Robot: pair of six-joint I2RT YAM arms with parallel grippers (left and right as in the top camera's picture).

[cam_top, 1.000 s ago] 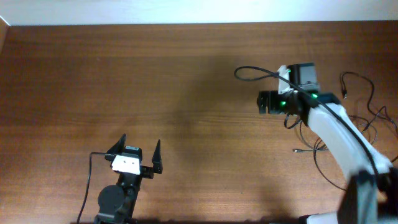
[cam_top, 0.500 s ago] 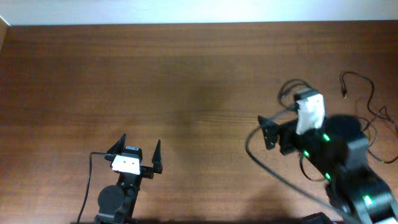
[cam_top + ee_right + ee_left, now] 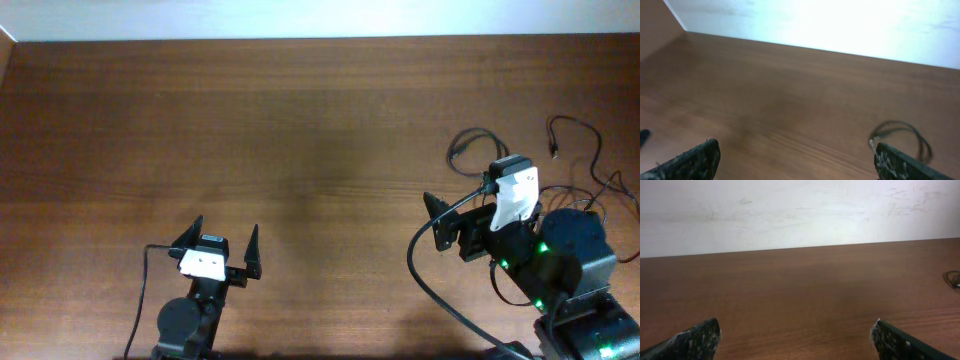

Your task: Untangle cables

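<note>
The cables are thin black wires on the right of the table. One loop (image 3: 472,140) with a small plug end lies just beyond my right gripper (image 3: 458,188). A loose strand (image 3: 578,132) and a tangled bundle (image 3: 603,192) lie further right, partly hidden by the arm. In the right wrist view the loop (image 3: 906,131) lies just past the right fingertip, and the right gripper (image 3: 795,150) is open and holds nothing. Near the front edge my left gripper (image 3: 225,226) is open, far from the cables. From the left wrist view a bit of cable (image 3: 954,278) shows at the far right, with the left gripper (image 3: 795,330) open over bare wood.
A thick black arm cable (image 3: 420,262) curves from the right arm toward the front edge. The brown wooden table (image 3: 300,130) meets a white wall (image 3: 790,210) at the back.
My right arm has pulled back toward the front right, away from the table's middle, uncovering the cable loop beyond its fingers. The left arm has not moved.
</note>
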